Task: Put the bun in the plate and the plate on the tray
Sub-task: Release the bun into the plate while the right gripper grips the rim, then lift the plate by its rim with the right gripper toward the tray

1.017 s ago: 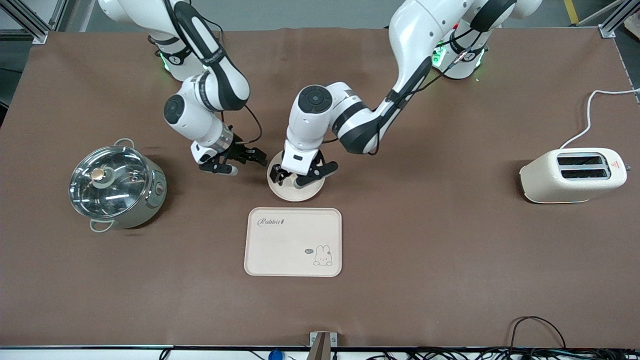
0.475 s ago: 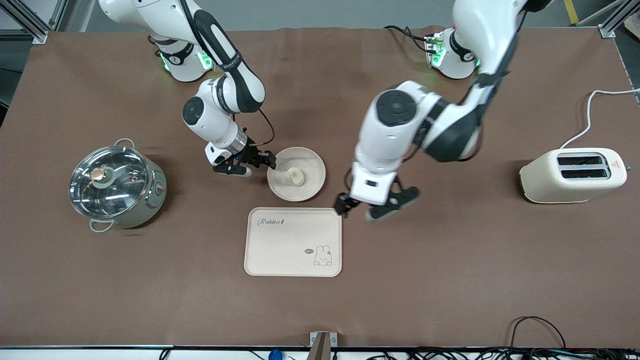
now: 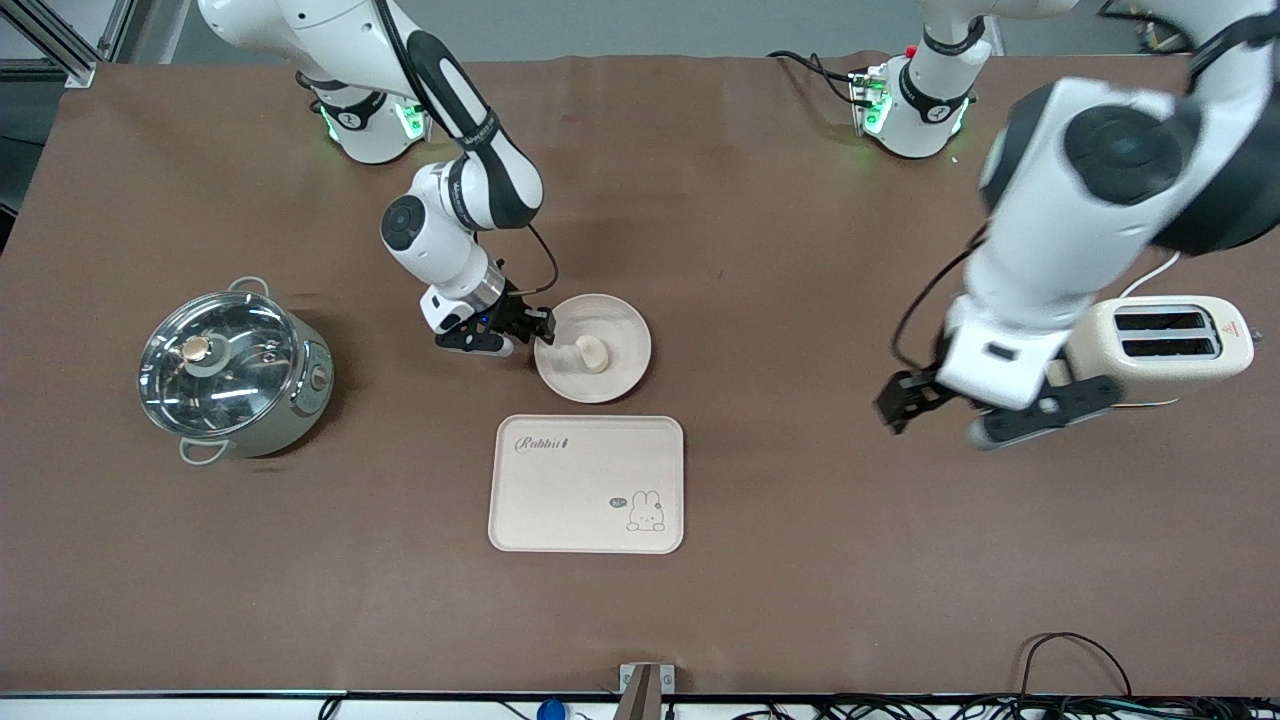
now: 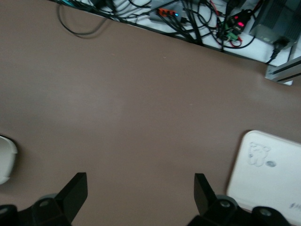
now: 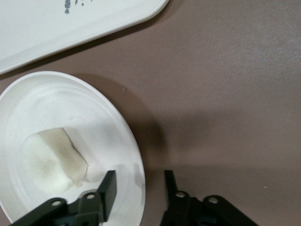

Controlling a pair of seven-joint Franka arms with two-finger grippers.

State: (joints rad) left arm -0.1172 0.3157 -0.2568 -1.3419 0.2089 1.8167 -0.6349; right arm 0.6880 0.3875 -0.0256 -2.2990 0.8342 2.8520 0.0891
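Observation:
The bun (image 3: 591, 353) lies in the round plate (image 3: 622, 330), which stands on the table just farther from the front camera than the Rabbit tray (image 3: 586, 484). My right gripper (image 3: 530, 338) is open and low at the plate's edge toward the right arm's end. In the right wrist view, the right gripper (image 5: 140, 186) has one finger over the plate (image 5: 66, 113) and one outside its rim, close to the bun (image 5: 51, 160); the tray (image 5: 47, 23) shows there too. My left gripper (image 3: 945, 425) is open and empty, up in the air beside the toaster; it also shows in the left wrist view (image 4: 139, 188).
A lidded steel pot (image 3: 235, 372) stands toward the right arm's end of the table. A cream toaster (image 3: 1150, 350) with its cord stands toward the left arm's end. A corner of the tray (image 4: 268, 174) shows in the left wrist view. Cables run along the front edge.
My left gripper left the bun in the plate and swung up and away toward the toaster. My right gripper moved in to the plate's rim.

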